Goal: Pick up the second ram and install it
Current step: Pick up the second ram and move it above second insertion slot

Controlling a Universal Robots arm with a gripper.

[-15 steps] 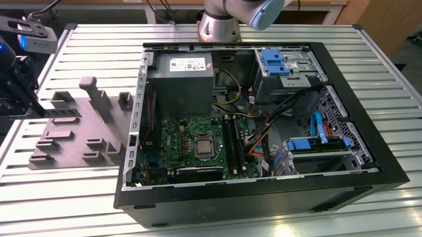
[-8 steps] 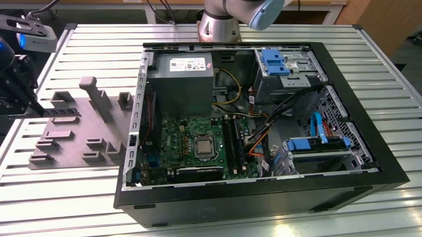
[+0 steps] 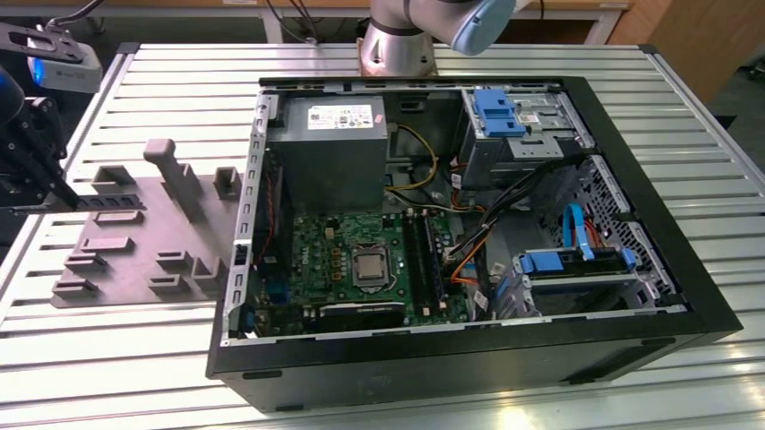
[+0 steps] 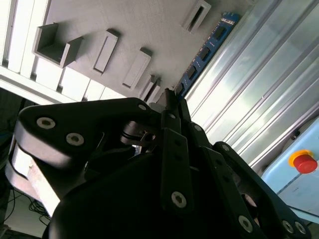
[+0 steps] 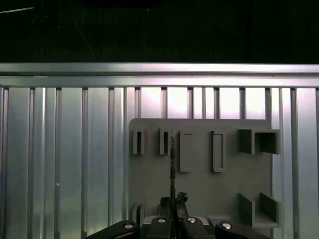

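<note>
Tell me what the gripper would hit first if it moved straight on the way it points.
Probably the gray slotted holder plate: it lies ahead of the gripper, beyond the second ram it grips. Depth is unclear.

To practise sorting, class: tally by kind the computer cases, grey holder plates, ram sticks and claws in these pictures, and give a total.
computer case: 1
grey holder plate: 1
second ram: 1
claw: 1
Total: 4
</note>
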